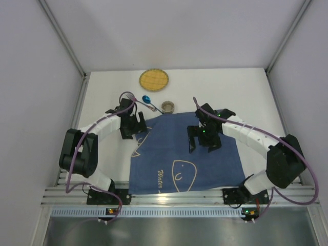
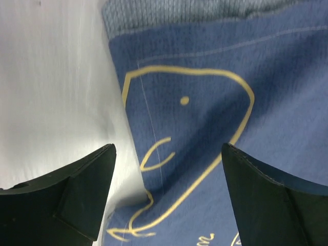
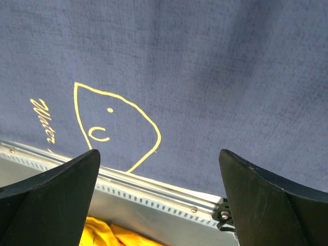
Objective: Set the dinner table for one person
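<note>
Black fingers of both pincers are seen closest to the lens, at the bottom of the wrist views. The left pincer [image 2: 168, 151] is held with its jaws wide apart and nothing between them, above the left border of the placemat [image 2: 230, 102], where blue cloth meets white surface. The right pincer [image 3: 159, 154] is likewise spread wide and empty, above the right half of the placemat.

The counter [image 1: 246, 92], a large matte white rectangle, is spread beneath the placemat and runs out past it to the left, to the right and on the far side. The placemat, dark blue cloth with pale yellow line drawings and some script, is laid flat, and its near edge reaches a ribbed aluminium rail [image 1: 179, 195] to which both arm bases are bolted.

Just beyond the placemat's far edge a small round cup [image 1: 168, 106] and a blue spoon [image 1: 147, 99] are set near each other; farther beyond, a round yellow plate [image 1: 154, 79] is placed. Pale grey walls [image 1: 179, 31] are raised on the left, right and far sides of the placemat, closing in the counter.
</note>
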Robot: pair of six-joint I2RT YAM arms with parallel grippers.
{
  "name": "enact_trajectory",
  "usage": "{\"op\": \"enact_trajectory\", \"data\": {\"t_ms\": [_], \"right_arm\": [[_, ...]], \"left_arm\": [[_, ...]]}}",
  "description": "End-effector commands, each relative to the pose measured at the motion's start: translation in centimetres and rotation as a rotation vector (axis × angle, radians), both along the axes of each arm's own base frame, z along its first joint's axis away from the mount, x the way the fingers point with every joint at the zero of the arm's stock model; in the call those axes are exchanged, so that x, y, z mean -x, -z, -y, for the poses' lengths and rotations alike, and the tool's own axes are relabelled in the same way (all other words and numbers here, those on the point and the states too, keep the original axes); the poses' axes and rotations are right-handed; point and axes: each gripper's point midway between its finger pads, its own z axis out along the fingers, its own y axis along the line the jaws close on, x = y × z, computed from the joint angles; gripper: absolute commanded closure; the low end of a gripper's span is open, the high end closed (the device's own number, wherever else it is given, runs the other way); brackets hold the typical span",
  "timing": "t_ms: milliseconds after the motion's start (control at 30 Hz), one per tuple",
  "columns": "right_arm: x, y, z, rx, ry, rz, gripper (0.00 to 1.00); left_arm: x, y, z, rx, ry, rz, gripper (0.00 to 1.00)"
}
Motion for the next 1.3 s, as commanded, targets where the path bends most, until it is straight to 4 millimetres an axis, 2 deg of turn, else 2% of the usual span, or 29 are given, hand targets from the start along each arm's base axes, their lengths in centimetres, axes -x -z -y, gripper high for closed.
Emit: {"op": "enact_trajectory", "data": {"t_ms": [0, 67, 100, 167, 267, 300, 333, 533, 667, 800, 833, 867, 900, 933, 967, 1133, 1267], "right_arm": [[0.2, -0.7, 1.1, -0.019, 0.032, 0.035, 0.0], [0.3, -0.6, 1.8, -0.017, 0.051, 0.039, 0.0], [0.2, -0.7, 2.2, -0.017, 0.064, 0.043, 0.0], [0.1, -0.6, 2.5, -0.016, 0.073, 0.041, 0.0], [-0.5, -0.4, 3.0, -0.006, 0.085, 0.04, 0.0], [-0.8, -0.3, 3.2, -0.003, 0.09, 0.04, 0.0], [-1.0, 0.1, 3.4, 0.013, 0.086, 0.036, 0.0], [-2.2, 1.7, 4.0, 0.04, 0.085, 0.006, 0.0], [-2.6, 2.6, 4.0, 0.038, 0.082, -0.012, 0.0], [-3.0, 3.3, 3.9, 0.032, 0.082, -0.028, 0.0], [-3.1, 3.3, 3.8, 0.028, 0.076, -0.027, 0.0], [-3.3, 3.4, 3.9, 0.03, 0.076, -0.027, 0.0], [-3.4, 3.4, 3.9, 0.031, 0.076, -0.028, 0.0], [-3.5, 3.6, 4.0, 0.034, 0.075, -0.032, 0.0], [-3.6, 3.6, 4.1, 0.037, 0.074, -0.032, 0.0], [-4.2, 3.7, 4.3, 0.035, 0.08, -0.032, 0.0], [-5.6, 2.0, 3.1, -0.023, 0.064, 0.008, 0.0]], "left_arm": [[-4.1, -1.2, 0.6, -0.008, 0.021, 0.113, 0.12], [-4.9, -0.2, 0.9, -0.01, 0.029, 0.095, 0.21], [-5.2, 0.2, 0.9, -0.013, 0.027, 0.091, 0.29], [-5.7, 1.2, 0.9, -0.028, 0.02, 0.073, 0.63], [-6.5, 1.6, 0.4, -0.058, 0.016, 0.071, 0.91], [-6.6, 1.9, 0.0, -0.08, 0.02, 0.067, 0.96], [-6.9, 1.9, -0.4, -0.085, 0.017, 0.065, 1.0], [-8.8, 0.3, -5.7, -0.257, -0.006, 0.101, 1.0], [-10.4, -1.1, -7.8, -0.33, -0.015, 0.12, 1.0], [-11.1, -1.6, -9.7, -0.394, -0.032, 0.116, 1.0], [-11.1, -1.8, -9.7, -0.396, -0.03, 0.111, 0.79], [-11.5, -2.5, -9.7, -0.397, -0.03, 0.127, 0.65], [-11.7, -3.0, -9.7, -0.397, -0.029, 0.138, 0.45], [-11.8, -3.5, -9.6, -0.394, -0.028, 0.144, 0.13], [-12.1, -4.4, -9.6, -0.39, -0.031, 0.163, 0.02], [-12.9, -7.9, -9.2, -0.362, -0.052, 0.227, 0.02], [-14.7, -11.0, -6.0, -0.237, -0.009, 0.321, 0.03]]}}
